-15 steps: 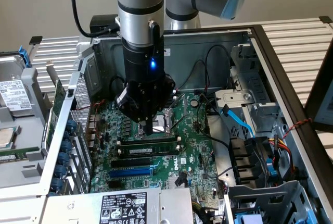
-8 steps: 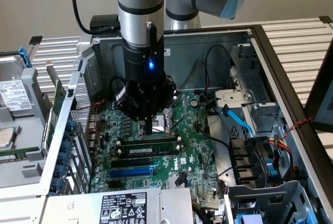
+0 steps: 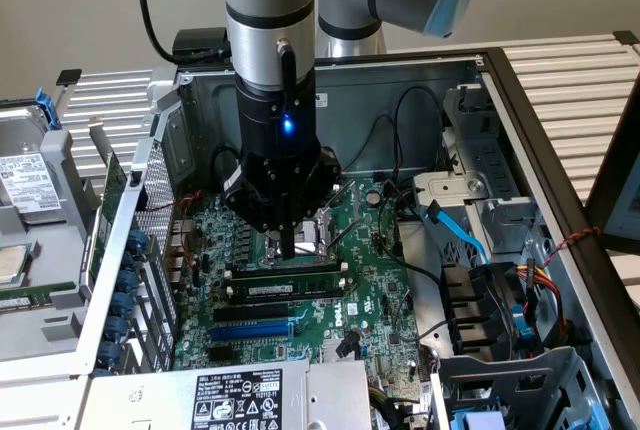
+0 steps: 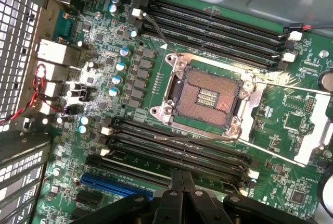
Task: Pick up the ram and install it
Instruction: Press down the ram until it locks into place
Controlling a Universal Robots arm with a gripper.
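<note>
Hovering above ram (image 3: 290,290) at frame centre; end effector (image 3: 288,248) pinched together, empty. Stick light, stiff, fragile; hold by long edges.

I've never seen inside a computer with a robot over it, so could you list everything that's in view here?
computer case: one, grey metal, lying open
motherboard: one, green, on the case floor
processor socket: one, silver frame, empty, mid-board
ram: one, green stick with white label, in a slot right below the pincer
memory slots: several, black with white clips, either side of the socket
expansion slot: one, blue, past the ram
cables: several, blue, black, red, by the drive bays
robot arm: one, silver and black
pincer: one, black, shut
</note>
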